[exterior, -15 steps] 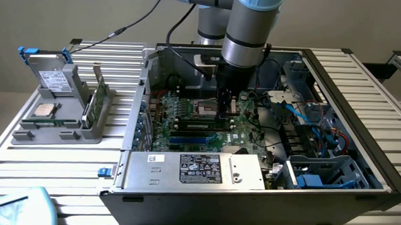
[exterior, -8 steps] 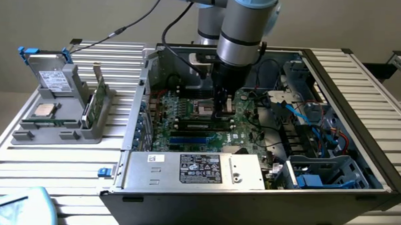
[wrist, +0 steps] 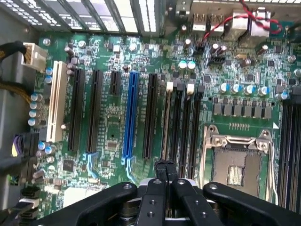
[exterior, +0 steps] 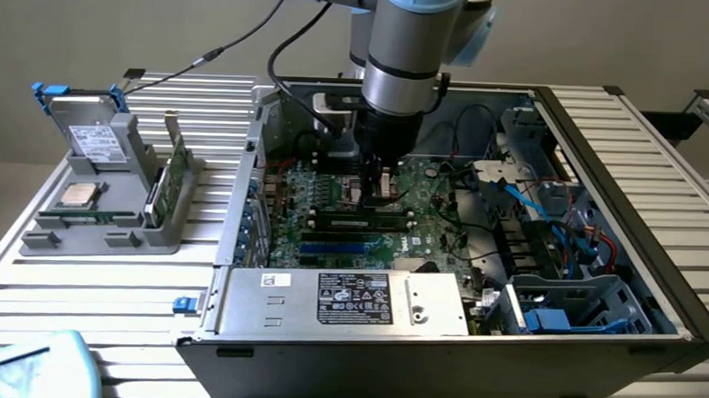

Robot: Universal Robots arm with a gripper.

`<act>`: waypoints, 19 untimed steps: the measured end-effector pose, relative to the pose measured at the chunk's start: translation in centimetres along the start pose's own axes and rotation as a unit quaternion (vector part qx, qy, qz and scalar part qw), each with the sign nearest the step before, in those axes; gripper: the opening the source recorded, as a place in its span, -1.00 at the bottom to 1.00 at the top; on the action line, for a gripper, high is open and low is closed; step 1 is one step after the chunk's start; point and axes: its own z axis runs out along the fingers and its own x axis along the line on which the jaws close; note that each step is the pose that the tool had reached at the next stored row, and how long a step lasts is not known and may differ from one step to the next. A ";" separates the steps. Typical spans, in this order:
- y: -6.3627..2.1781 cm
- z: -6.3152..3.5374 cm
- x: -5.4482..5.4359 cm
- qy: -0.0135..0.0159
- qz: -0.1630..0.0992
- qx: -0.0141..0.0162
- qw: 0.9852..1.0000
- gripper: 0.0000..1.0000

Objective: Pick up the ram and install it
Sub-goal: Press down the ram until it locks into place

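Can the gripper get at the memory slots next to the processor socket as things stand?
Probably yes. The gripper, jaws shut, hangs right over the memory slots inside the open case, and nothing visible lies between its tips and the slots.

1. The long, narrow, dark-green circuit-board ram stick stands on its long edge in a memory slot on the green motherboard, inside the open computer case.
2. In the exterior view it runs across the board from that view's left to its right. It appears as a thin dark strip with a greenish lower edge, level and upright.
3. In the wrist view the ram is seen edge-on, as a thin brownish line in the outermost of the four parallel memory slots, next to the long black expansion slot.
4. The claw has its tips over about the middle of the stick's top edge; whether they touch it cannot be told.
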 end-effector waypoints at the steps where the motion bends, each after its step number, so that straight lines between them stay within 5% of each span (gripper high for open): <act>1: 0.27 0.02 0.0 0.000 0.000 0.000 1.000 -0.80; 5: 1.14 0.11 -0.2 0.001 0.000 0.000 1.000 -0.80; 19: 1.95 0.57 -0.3 0.002 0.000 0.000 1.000 -0.80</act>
